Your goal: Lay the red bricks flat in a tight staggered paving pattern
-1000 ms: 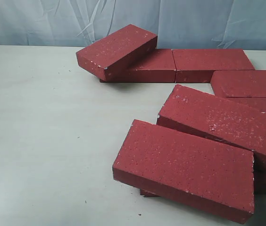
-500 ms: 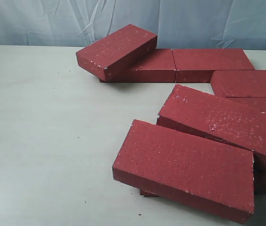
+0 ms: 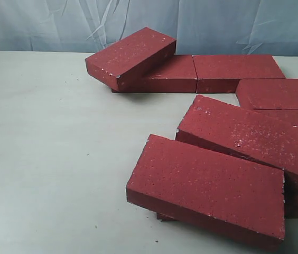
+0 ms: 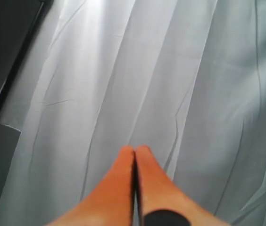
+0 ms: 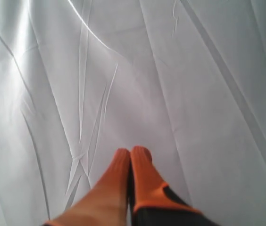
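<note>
Red bricks (image 3: 236,69): eight can be counted for certain in the exterior view, all on the right half and far middle of the table; a ninth may peek from under the nearest one, but too little shows to tell.
Far row: two flat bricks end to end, touching; a third, the far tilted brick (image 3: 130,55), leans across the left one.
Right edge: a flat brick (image 3: 281,92), with another partly hidden just nearer.
Middle: a slanted brick (image 3: 247,135) lies over its neighbours.
Nearest brick (image 3: 207,190): largest in view, propped up off the table, touching the slanted brick.
Table (image 3: 43,148): pale, with one.
Curtain (image 3: 43,26): one, pale and creased, behind the table.
Left gripper (image 4: 135,149): orange fingers pressed together, holding nothing, facing curtain.
Right gripper (image 5: 130,153): likewise closed and empty, facing curtain.
Obstructions: stacked bricks hide those below.
</note>
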`<state>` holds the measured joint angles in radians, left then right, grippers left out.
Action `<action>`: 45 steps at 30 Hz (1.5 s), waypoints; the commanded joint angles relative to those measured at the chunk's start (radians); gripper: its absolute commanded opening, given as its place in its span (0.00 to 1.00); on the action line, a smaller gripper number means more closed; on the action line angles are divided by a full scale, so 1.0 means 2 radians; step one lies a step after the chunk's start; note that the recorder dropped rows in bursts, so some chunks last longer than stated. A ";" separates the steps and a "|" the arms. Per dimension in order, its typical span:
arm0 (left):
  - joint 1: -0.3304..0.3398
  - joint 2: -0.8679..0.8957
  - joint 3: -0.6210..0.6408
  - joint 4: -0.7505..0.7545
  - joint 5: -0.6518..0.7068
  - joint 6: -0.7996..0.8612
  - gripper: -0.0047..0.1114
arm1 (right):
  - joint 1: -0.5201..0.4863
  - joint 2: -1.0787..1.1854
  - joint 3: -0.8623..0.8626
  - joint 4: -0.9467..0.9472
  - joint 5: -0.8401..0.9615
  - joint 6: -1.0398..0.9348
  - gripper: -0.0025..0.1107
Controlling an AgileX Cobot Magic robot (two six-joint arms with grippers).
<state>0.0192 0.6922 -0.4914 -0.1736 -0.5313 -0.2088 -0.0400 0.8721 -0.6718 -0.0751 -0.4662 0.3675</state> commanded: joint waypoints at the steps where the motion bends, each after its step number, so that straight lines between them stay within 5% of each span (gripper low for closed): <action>1: 0.000 0.087 -0.061 0.087 0.032 0.003 0.04 | -0.003 0.032 -0.036 -0.014 0.015 0.001 0.01; 9: -0.030 0.217 -0.176 0.215 0.228 0.004 0.04 | -0.003 0.055 -0.136 -0.153 0.267 0.000 0.01; 21: -0.162 0.311 -0.278 0.308 0.470 0.005 0.04 | -0.003 0.109 -0.202 -0.154 0.609 -0.143 0.01; 28: -0.218 0.342 -0.311 0.251 0.598 0.051 0.04 | 0.036 0.133 -0.202 -0.080 0.724 -0.226 0.01; 35: -0.237 0.355 -0.315 0.126 0.669 0.151 0.04 | 0.106 0.150 -0.189 -0.083 0.835 -0.230 0.01; 45: -0.241 0.393 -0.313 0.011 0.707 0.241 0.04 | 0.125 0.168 -0.116 -0.108 0.825 -0.230 0.01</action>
<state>-0.4495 1.4460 -1.1143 -0.0521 0.8760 0.1800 0.2081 1.1819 -0.9277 -0.2276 1.2072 -0.0872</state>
